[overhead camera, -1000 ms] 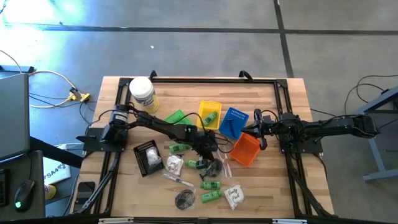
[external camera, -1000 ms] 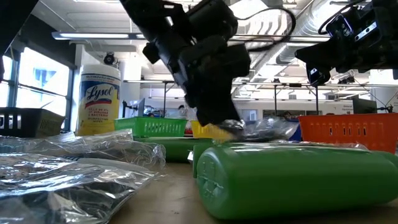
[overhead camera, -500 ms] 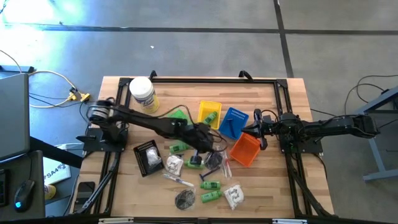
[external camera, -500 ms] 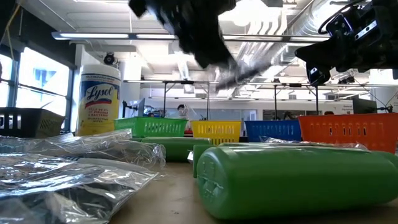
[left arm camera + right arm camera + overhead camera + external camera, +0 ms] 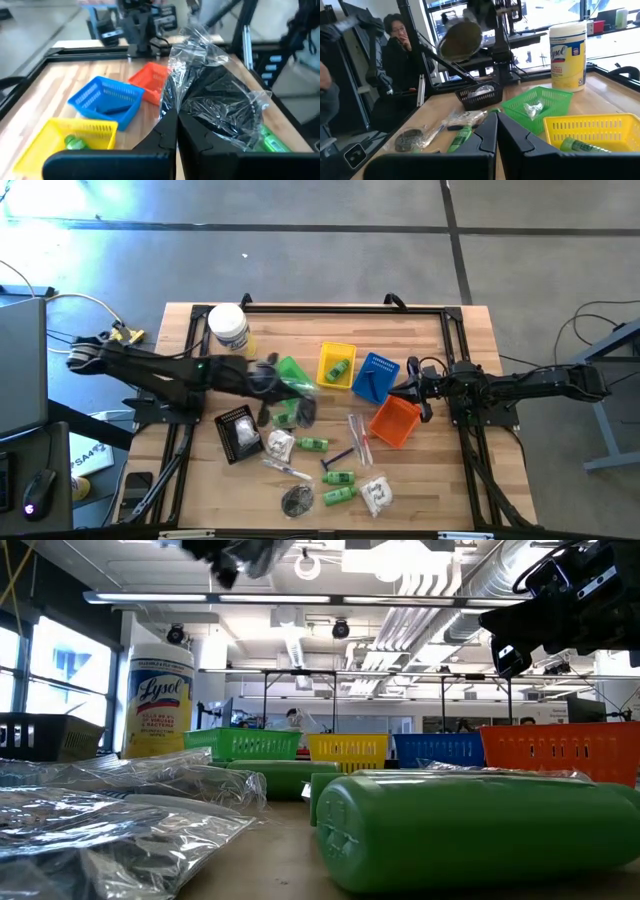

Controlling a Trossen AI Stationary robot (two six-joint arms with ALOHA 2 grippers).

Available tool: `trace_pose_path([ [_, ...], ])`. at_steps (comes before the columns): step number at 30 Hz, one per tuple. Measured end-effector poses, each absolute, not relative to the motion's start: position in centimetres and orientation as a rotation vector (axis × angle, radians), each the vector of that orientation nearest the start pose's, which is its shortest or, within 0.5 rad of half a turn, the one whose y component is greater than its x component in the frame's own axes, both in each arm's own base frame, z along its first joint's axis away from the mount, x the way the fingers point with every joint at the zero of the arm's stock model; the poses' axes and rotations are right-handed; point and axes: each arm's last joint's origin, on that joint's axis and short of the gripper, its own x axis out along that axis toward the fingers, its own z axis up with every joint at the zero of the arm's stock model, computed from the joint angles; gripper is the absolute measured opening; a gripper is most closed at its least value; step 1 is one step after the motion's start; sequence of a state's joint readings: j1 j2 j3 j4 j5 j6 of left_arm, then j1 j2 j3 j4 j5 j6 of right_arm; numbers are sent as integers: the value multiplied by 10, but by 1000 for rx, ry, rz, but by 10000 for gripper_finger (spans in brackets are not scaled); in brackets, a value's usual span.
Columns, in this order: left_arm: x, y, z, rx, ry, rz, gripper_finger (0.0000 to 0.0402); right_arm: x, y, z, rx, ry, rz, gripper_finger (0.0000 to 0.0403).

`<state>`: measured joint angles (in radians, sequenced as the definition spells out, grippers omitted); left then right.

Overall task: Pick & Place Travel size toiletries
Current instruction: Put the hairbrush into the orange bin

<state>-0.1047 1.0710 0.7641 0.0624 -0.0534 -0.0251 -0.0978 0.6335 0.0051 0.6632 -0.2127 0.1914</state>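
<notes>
My left gripper (image 5: 298, 405) hangs above the table beside the green basket (image 5: 288, 368), shut on a black round pouch (image 5: 215, 107) in crinkled clear wrap. The right wrist view shows that pouch (image 5: 461, 37) high in the air. Small green bottles (image 5: 339, 477), white sachets (image 5: 375, 495), clear-wrapped sticks (image 5: 357, 435), a dark razor (image 5: 336, 457) and another black pouch (image 5: 296, 500) lie flat on the wood. One green bottle (image 5: 338, 367) lies in the yellow basket (image 5: 337, 352). My right gripper (image 5: 412, 388) waits shut over the table's right part, by the orange basket (image 5: 395, 420). My left gripper pinches the pouch's clear wrap at its edge (image 5: 182, 102) between the two fingers (image 5: 165, 135). The pouch is lifted clear of the table and reaches out past the fingertips, its wrap crumpled around the black disc.
A blue basket (image 5: 375, 375) stands between the yellow and orange ones, and a black basket (image 5: 238, 430) at the left. The big white jar (image 5: 228, 328) stands at the far left corner. Dark frame rails (image 5: 320, 308) run along the table's edges. A person (image 5: 395, 55) sits beyond the table.
My left gripper has risen from the pile of toiletries in the table's middle with the black pouch and carried it up and toward the left and far side, close to the green basket. The pouch, lying on the wood a second ago, now hangs clear.
</notes>
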Motion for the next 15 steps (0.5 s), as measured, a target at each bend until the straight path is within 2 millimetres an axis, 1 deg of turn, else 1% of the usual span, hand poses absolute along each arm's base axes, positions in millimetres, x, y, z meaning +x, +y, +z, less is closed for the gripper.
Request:
trace_pose_path([
  [3, 216, -20, 274, -47, 198, -21, 0, 137, -7, 170, 205, -42, 120, 3],
  [7, 203, -19, 254, -114, 177, -9, 0, 136, -7, 173, 252, -74, 121, 3],
  [11, 206, -19, 248, -172, 194, -2, 0, 136, -7, 174, 243, -84, 123, 3],
  [15, 223, -22, 243, -194, 223, -9, 0, 136, -7, 175, 219, -97, 124, 3],
])
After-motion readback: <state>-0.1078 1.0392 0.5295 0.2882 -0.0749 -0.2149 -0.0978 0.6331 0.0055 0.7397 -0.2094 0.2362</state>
